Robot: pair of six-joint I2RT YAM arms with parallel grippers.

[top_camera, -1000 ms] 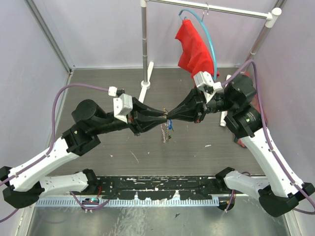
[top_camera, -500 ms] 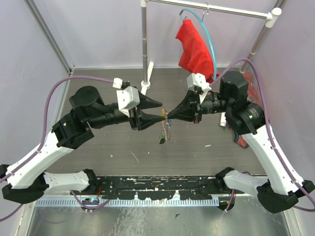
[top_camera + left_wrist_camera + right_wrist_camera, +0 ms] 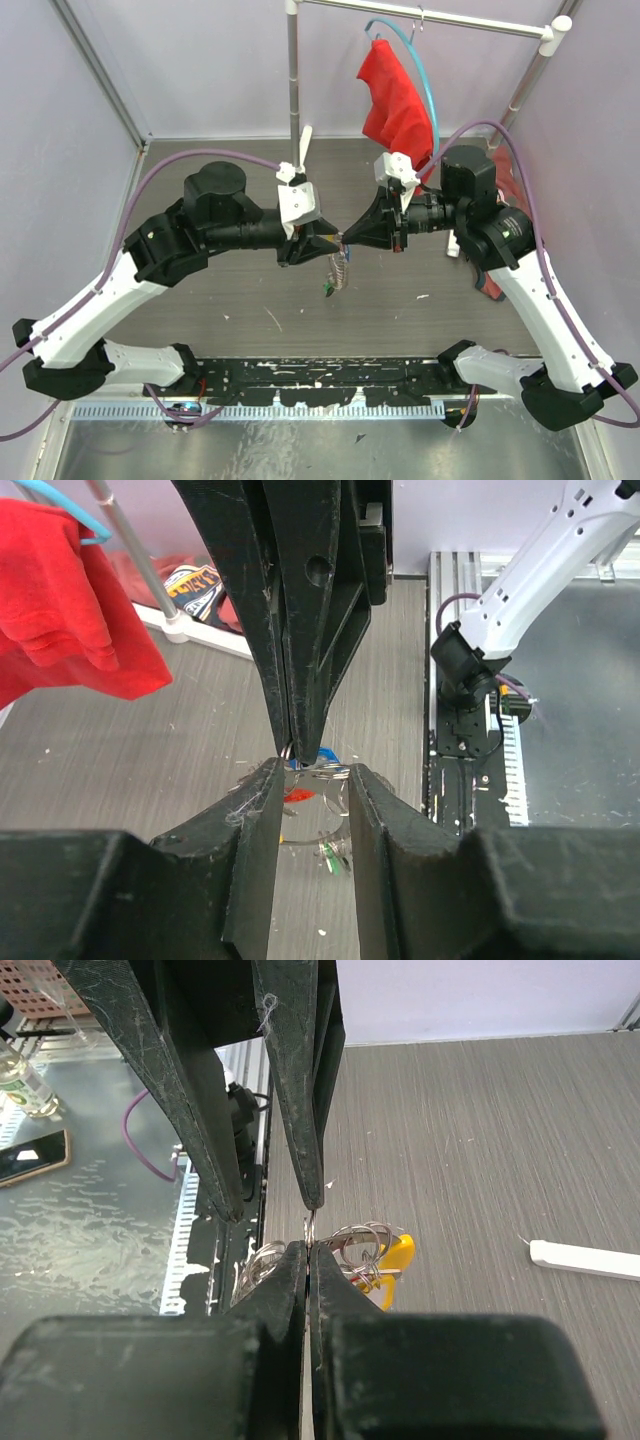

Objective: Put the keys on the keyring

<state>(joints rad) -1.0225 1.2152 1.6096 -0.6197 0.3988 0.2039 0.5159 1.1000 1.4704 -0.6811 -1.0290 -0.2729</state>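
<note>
The left gripper [image 3: 328, 241] has been rolled over about its wrist. Its jaws, nearly closed at first and then spread wide, have been partly narrowed again, just opposite the tips of the right gripper [image 3: 345, 237].

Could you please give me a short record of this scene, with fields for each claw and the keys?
Left claw: open, tip to tip with the right one
Right claw: shut on keyring
Keys: hanging in a bunch below the claws
Background: red cloth, hanging
</note>
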